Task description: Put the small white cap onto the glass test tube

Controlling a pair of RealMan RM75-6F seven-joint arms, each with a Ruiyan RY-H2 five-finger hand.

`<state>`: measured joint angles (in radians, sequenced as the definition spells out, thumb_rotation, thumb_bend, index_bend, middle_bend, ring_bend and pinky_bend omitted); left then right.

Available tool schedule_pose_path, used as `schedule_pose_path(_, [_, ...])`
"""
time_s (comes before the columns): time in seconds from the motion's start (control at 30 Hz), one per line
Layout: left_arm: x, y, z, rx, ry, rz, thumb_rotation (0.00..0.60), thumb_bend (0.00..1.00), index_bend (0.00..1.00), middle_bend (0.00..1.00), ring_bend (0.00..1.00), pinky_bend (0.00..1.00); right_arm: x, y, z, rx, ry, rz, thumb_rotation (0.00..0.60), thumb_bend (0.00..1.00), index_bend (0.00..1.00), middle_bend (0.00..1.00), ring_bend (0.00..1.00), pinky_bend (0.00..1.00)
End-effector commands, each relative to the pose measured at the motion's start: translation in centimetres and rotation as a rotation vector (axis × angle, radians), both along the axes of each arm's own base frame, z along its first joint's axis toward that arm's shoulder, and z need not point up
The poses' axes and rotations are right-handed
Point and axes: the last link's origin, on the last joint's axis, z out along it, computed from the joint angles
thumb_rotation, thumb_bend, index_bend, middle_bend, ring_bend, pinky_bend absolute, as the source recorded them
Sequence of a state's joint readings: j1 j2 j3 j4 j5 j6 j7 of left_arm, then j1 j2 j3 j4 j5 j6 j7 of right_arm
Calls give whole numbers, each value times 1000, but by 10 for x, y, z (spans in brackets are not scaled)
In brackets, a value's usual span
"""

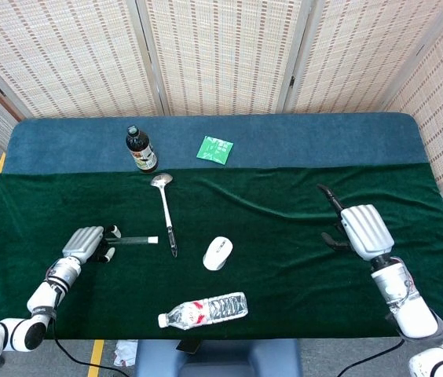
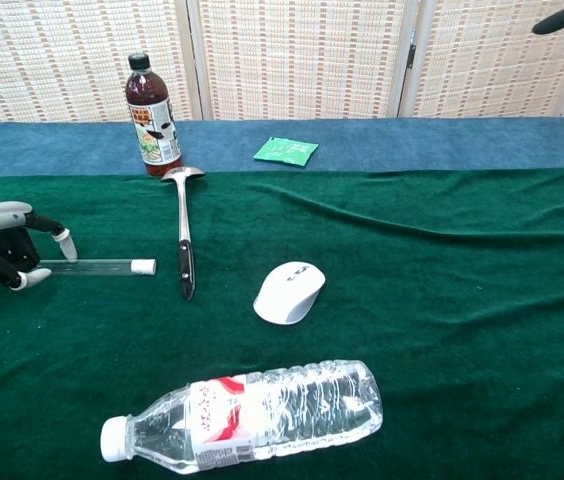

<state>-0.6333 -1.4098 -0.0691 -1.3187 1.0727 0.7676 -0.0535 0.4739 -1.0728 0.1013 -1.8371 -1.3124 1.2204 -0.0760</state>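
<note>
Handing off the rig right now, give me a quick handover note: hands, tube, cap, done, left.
Left hand: its fingers are around the closed end of the glass test tube, which lies flat on the green cloth; whether it grips is unclear.
Right hand: off to the right, fingers apart, holding nothing.
Small white cap: sits on the tube's open end.
Done: cap looks to be on.
Left: check the cap's seating, probably let go of the tube and clear both hands.
</note>
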Motion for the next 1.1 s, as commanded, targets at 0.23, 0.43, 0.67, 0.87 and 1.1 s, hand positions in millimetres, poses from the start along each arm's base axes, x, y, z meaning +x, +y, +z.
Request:
schedule_pose_path(0.23, [3,-10,42,146,11,-14,600,509,305,781,719,702,-34,14,28,-82,40,-82,600,350,6,920,1000,1000])
schedule_pose_path(0.43, [-5,-32,84,375,147,-87,600,508,303,487,450,426,-56,30,46,-222,140,-127,600,350,184,546,656,673])
schedule_pose_path(0.67, [-19,-80,107,492,218,-97,600,507,259,229,201,189,-77,51,48,-251,175,-129,600,349,28,31,23,53])
schedule_pose_path(0.87, [-22,-116,115,544,165,-96,600,507,244,185,161,129,-91,72,42,-254,142,-150,600,349,0,0,0,1])
schedule_pose_path(1.1, [-16,-143,115,535,138,-98,600,505,240,185,158,112,-101,99,39,-254,114,-192,600,350,0,0,0,0])
